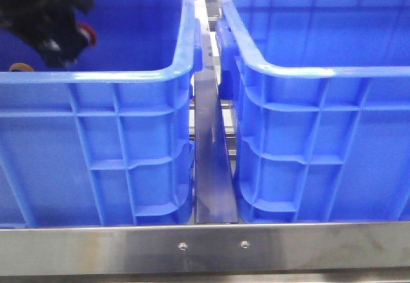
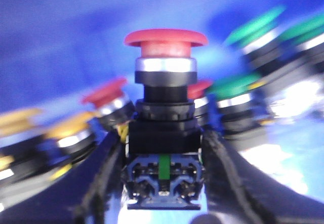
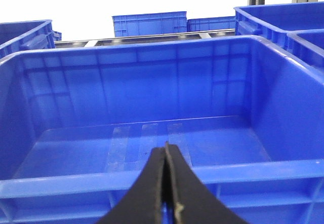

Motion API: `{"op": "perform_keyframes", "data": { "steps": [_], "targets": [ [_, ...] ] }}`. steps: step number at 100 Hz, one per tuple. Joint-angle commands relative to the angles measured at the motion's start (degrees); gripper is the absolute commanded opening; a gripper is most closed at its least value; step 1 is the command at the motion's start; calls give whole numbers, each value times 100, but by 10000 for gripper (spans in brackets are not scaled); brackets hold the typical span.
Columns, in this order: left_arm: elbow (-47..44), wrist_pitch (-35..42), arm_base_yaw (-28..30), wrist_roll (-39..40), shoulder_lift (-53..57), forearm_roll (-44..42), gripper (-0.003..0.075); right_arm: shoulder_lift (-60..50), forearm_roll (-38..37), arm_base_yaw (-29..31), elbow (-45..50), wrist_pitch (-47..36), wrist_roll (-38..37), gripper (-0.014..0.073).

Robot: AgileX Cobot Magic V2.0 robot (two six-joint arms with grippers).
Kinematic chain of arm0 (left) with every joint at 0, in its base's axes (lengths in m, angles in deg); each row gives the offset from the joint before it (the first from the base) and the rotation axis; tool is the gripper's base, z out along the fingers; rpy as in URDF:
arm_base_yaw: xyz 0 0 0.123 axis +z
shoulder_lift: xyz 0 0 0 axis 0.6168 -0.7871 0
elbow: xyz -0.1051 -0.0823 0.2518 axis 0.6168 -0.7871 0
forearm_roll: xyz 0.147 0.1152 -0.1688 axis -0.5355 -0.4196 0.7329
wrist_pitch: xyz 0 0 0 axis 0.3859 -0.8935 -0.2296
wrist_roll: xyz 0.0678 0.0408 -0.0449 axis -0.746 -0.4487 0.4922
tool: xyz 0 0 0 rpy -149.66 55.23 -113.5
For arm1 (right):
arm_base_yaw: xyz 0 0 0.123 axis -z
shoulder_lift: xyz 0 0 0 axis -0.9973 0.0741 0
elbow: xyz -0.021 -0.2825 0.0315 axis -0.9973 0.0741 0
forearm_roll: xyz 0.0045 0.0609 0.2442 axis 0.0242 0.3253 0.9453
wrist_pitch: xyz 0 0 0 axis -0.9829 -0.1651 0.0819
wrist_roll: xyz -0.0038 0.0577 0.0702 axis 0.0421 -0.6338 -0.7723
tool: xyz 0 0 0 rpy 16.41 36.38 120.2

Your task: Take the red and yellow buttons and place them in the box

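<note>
My left gripper [image 1: 67, 43] is inside the left blue crate [image 1: 96, 78], near its left side. It is shut on a red button [image 2: 165, 57], gripping its black body between the two fingers; the red cap also shows in the front view [image 1: 88, 36]. Yellow buttons [image 2: 71, 130] lie behind it in the crate, and one shows at the crate's left edge [image 1: 20, 67]. The right blue crate, the box [image 1: 307, 72], shows nothing inside it in the right wrist view [image 3: 152, 181]. My right gripper [image 3: 165, 150] is shut and empty, just outside that crate's near rim.
Several green buttons [image 2: 238, 84] and another red button [image 2: 104, 92] lie in the left crate. A dark strip [image 1: 211, 155] runs between the two crates. A steel rail [image 1: 205, 248] runs along the front. More blue crates [image 3: 149, 24] stand behind.
</note>
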Motion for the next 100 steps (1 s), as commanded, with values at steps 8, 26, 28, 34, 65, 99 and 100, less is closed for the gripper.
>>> {"op": "perform_keyframes", "data": {
  "steps": [8,26,28,34,65,99,100],
  "targets": [
    [-227,152,-121,2,1012,46,-19,-144,-19,-10,-110,-441,8,-69],
    [-1065,352,-547,-64,2024,46,-19,-144,-19,-10,-110,-441,8,-69],
    [-1134,400,-620,-106,2107,46,-19,-144,-19,-10,-110,-441,8,-69],
    [-1422,534,-867,-120,2475,46,-19,-144,-19,-10,-110,-441,8,-69],
    [-2119,1199,-2201,-131,3729,46,-19,-144,-19,-10,-110,-441,8,-69],
    [-2130,2273,-3591,-437,3662,25,-19,-144,-19,-10,-110,-441,8,-69],
    [-2130,2287,-3616,-437,3659,25,-19,-144,-19,-10,-110,-441,8,-69]
  ]
}}
